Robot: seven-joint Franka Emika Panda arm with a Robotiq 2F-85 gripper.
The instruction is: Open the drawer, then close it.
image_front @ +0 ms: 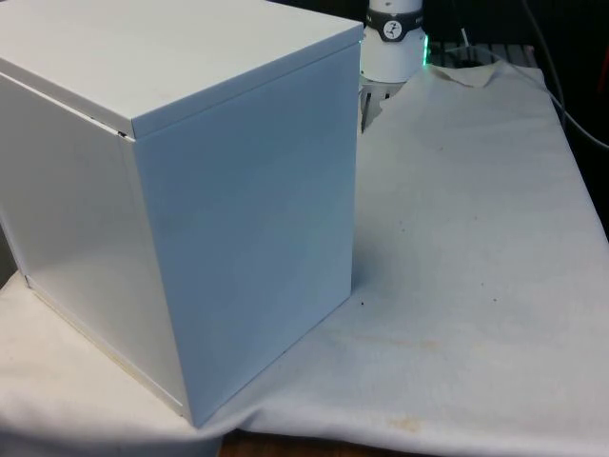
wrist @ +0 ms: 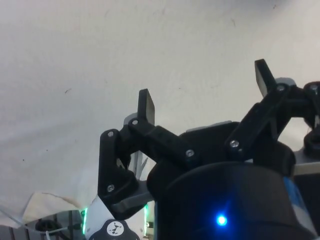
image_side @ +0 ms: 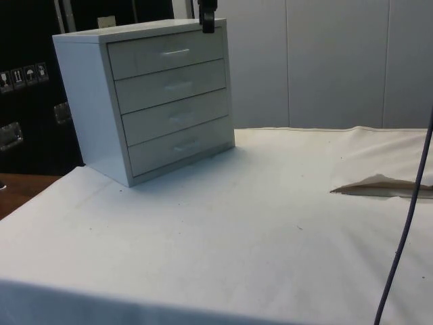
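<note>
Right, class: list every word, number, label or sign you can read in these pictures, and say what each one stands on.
No text here is readable as words or numbers.
Small white stickers on the dark cabinet: picture signs, too small to read.
Pale tag behind the chest: too blurred to read.
White four-drawer chest and white tablecloth: no writing on either.

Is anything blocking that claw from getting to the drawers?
Nothing visible. In the side view the claw hangs at the chest's top front corner, just above the top drawer, with bare cloth in front. All four drawers look shut.
</note>
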